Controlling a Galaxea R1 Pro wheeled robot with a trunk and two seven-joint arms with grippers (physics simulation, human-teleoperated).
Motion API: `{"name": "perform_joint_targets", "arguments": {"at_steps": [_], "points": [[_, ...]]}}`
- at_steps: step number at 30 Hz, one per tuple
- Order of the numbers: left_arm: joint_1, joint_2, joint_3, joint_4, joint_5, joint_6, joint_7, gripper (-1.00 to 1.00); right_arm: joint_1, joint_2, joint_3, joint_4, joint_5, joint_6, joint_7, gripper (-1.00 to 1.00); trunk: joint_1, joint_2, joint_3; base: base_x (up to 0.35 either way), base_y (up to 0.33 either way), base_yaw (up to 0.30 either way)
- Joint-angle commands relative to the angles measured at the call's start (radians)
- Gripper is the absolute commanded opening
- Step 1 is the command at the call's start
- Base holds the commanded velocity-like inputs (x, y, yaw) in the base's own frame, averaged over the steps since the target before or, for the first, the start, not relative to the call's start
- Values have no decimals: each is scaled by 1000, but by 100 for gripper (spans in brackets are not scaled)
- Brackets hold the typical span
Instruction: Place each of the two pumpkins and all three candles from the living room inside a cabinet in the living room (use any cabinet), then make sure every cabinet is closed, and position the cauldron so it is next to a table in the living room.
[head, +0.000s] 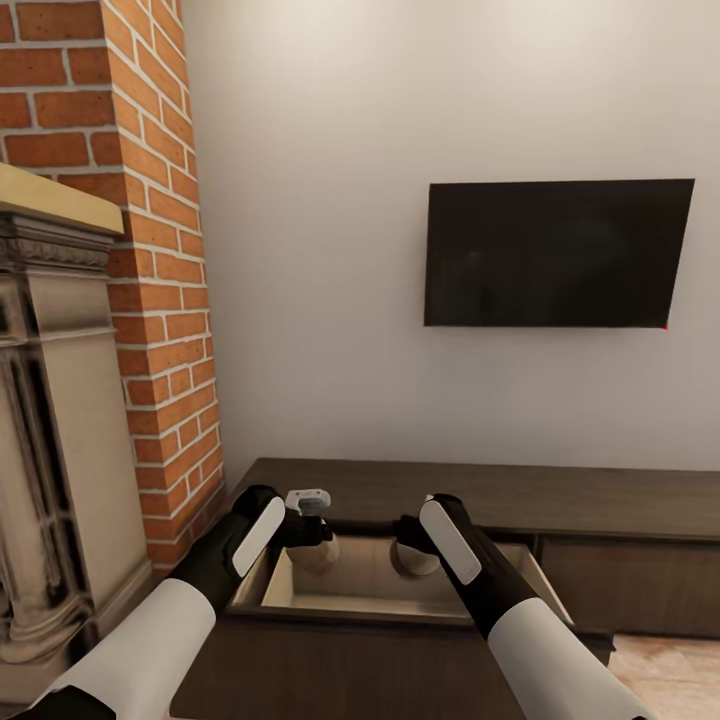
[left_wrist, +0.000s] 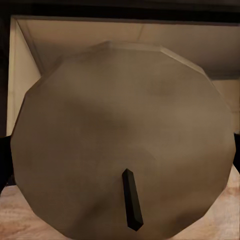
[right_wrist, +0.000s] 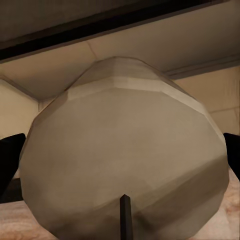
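Observation:
The dark-brown cabinet (head: 480, 500) runs along the wall with its left drawer (head: 400, 590) pulled open. Both grippers hang over that drawer. My left gripper (head: 315, 548) is shut on a tan candle (head: 317, 555); in the left wrist view that candle (left_wrist: 120, 140) shows its round end and dark wick against the drawer's pale inside. My right gripper (head: 412, 555) is shut on another tan candle (head: 410, 562), which looms large in the right wrist view as candle (right_wrist: 125, 160), black fingertips (right_wrist: 10, 160) at its sides. Pumpkins, cauldron and table are out of view.
A brick chimney (head: 150, 250) and a stone fireplace surround (head: 50, 420) stand close on the left of the cabinet. A black TV (head: 555, 252) hangs on the wall above it. Light wooden floor (head: 670, 670) shows at the lower right.

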Motion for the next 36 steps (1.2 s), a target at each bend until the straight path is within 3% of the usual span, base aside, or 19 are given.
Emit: {"name": "perform_joint_targets", "arguments": {"at_steps": [1, 36], "points": [[-1, 0, -2, -1, 8, 2, 8, -100, -1, 0, 2, -1, -9, 1, -10, -100, 0, -1, -1, 180, 0, 0], [0, 0, -2, -2, 11, 7, 7, -100, -1, 0, 2, 0, -13, 9, -3, -100, 0, -1, -1, 84, 0, 0]]}}
